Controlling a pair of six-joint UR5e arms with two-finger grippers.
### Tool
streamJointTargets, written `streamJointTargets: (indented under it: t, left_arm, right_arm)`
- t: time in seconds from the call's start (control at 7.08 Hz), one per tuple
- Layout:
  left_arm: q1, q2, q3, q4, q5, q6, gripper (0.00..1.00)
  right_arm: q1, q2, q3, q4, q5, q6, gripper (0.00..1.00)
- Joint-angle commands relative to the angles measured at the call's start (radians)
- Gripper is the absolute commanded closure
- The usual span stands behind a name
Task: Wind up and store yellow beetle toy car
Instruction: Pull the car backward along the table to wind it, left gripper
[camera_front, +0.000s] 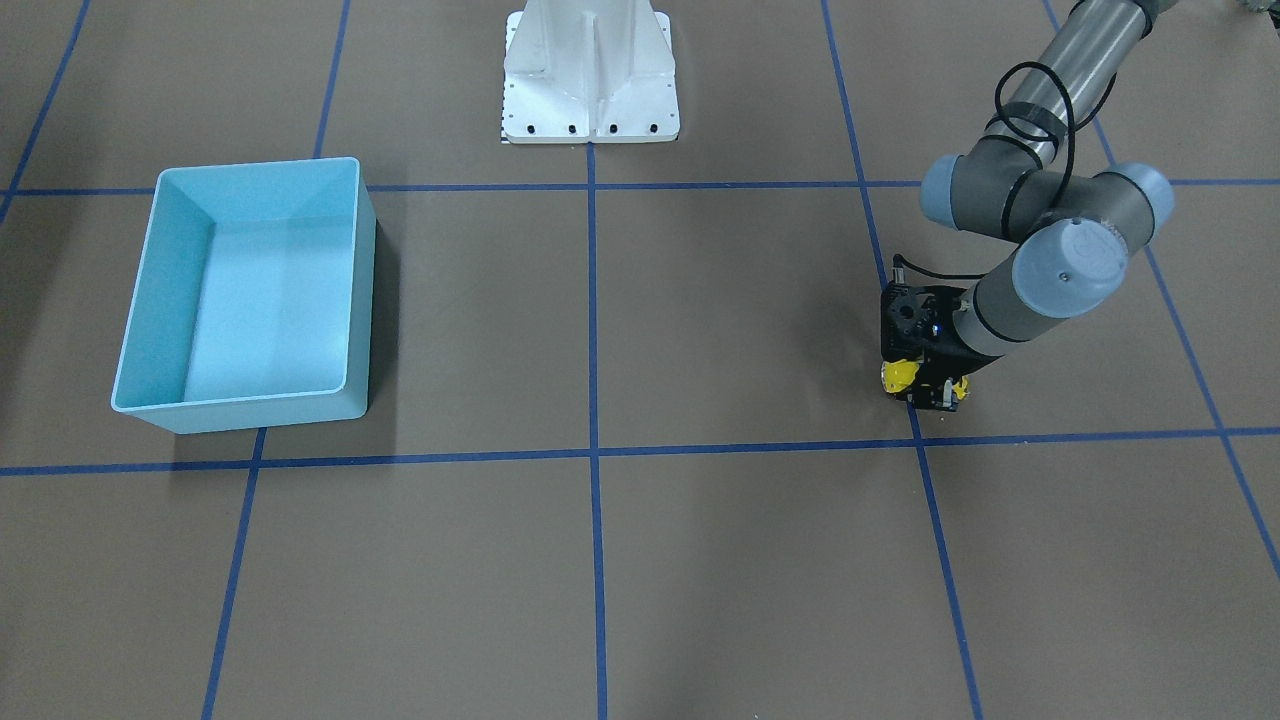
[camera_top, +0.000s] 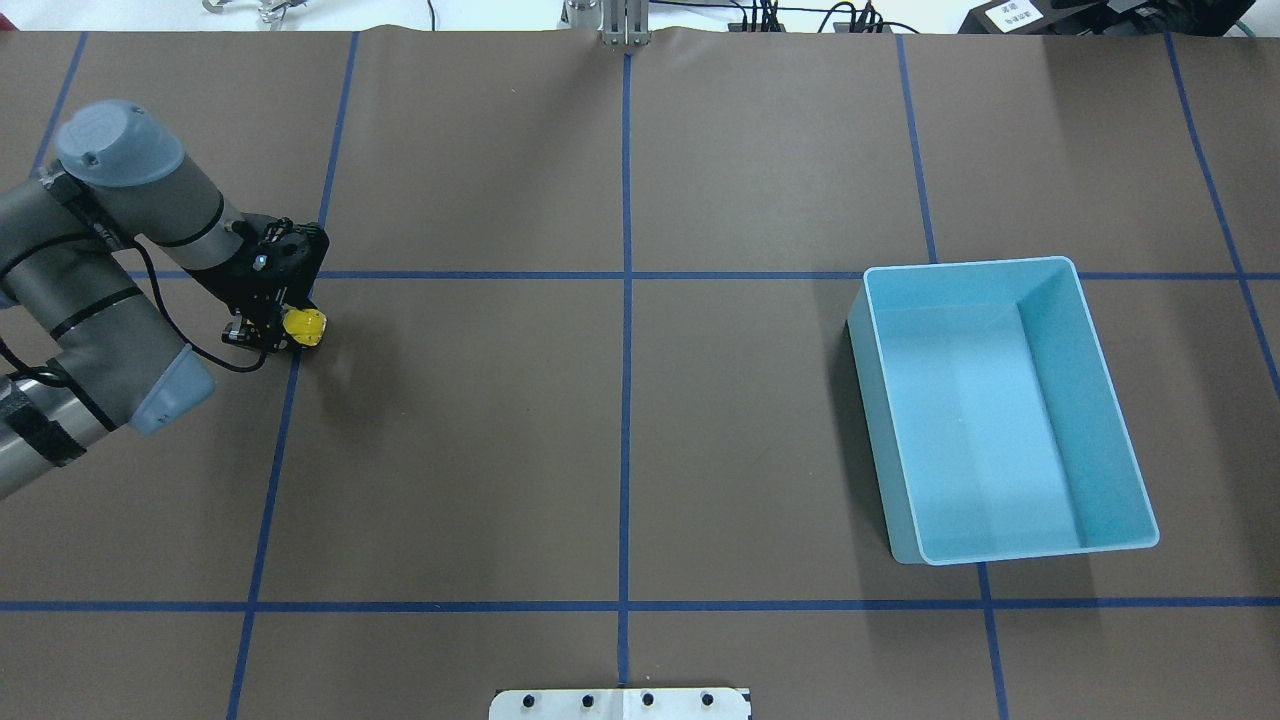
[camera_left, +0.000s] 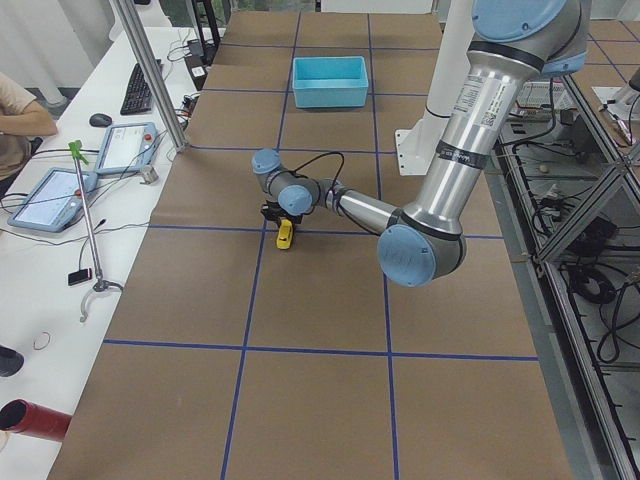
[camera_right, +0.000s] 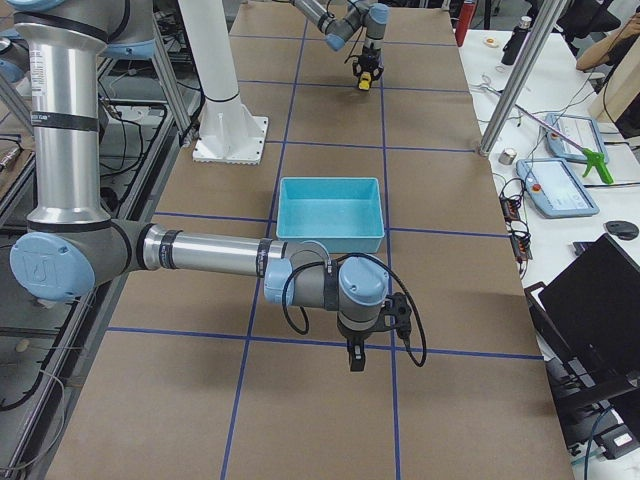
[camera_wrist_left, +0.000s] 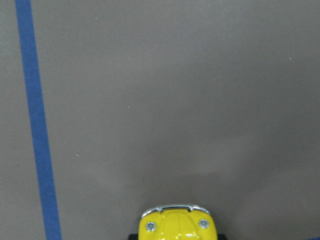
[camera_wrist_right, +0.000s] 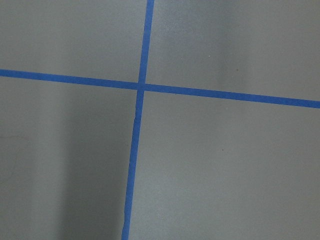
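Note:
The yellow beetle toy car (camera_top: 304, 326) is held between the fingers of my left gripper (camera_top: 285, 328), close over the brown table by a blue tape line. It also shows in the front view (camera_front: 898, 374) and in the left side view (camera_left: 285, 234). In the left wrist view its hood and silvery bumper (camera_wrist_left: 176, 222) poke out at the bottom edge. The light-blue bin (camera_top: 1062, 350) stands empty far across the table. My right gripper (camera_right: 355, 358) shows only in the right side view, above a tape crossing in front of the bin; I cannot tell whether it is open or shut.
The white robot base plate (camera_front: 590, 100) sits at the table's middle edge. Blue tape lines (camera_wrist_right: 137, 125) divide the brown table into squares. Operator desks with tablets (camera_left: 60, 195) run along the far side.

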Motion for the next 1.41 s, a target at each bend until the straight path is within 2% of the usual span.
streamJointTargets:
  t: [0.0, 1.27]
  left_arm:
    - [-0.016, 0.018, -0.001, -0.011, -0.023, 0.022, 1.0]
    - [-0.063, 0.134, 0.006, -0.143, -0.069, 0.088, 1.0]
  right_arm:
    - [0.0, 0.0, 0.001, 0.0, 0.001, 0.0, 0.0]
    - [0.0, -0.002, -0.001, 0.0, 0.001, 0.0, 0.0]
